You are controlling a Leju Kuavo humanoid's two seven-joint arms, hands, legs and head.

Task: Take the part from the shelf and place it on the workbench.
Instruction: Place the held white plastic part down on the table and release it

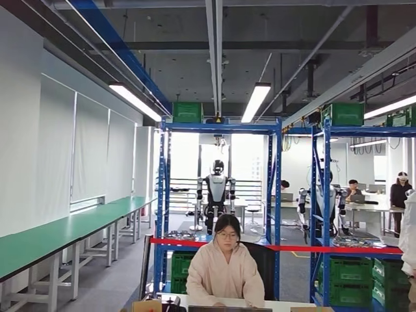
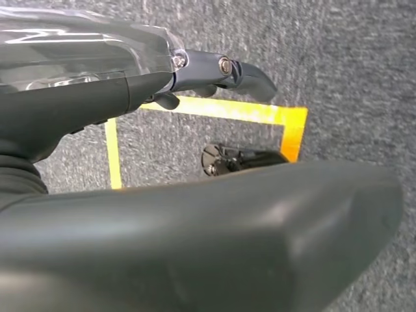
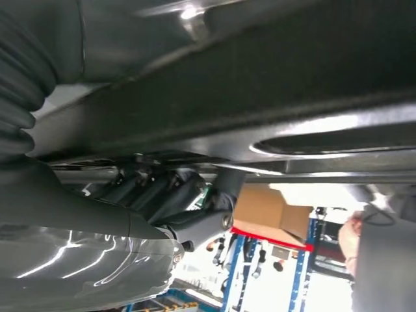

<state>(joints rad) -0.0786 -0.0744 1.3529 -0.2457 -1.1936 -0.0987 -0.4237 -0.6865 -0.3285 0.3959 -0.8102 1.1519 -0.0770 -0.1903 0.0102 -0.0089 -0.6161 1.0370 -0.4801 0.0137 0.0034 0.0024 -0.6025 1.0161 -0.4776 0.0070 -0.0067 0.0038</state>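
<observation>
While the left hand (image 2: 123, 110) hangs over the floor (image 2: 353, 78), its thick matte-grey thumb runs alongside the darker fingers (image 2: 247, 77), which lie straight and apart from it with nothing between them. Floor is grey speckled carpet with a yellow tape corner (image 2: 231, 112) under the fingers. Right hand (image 3: 162, 195) sits close under a dark glossy surface; its fingers (image 3: 196, 224) are bunched and shadowed, so I can't tell whether they're together or clamped on anything. Blue steel shelf (image 1: 277, 188) stands ahead: upright posts, a red strip (image 1: 289, 247) along its middle level. Small metallic items (image 1: 179, 234) lie on that level; the part would be among them, but I can't tell which one. Green plastic crates (image 1: 351, 273) sit below the red strip and more on top of the shelf. A person in a pale pink hoodie (image 1: 225, 266) sits in front of the shelf. Long green-topped counter (image 1: 58, 234) on white legs runs left of the shelf. The right wrist view shows a brown cardboard box (image 3: 267, 211) beside the shelf's blue posts, and a person's hand (image 3: 349, 237) near it.
</observation>
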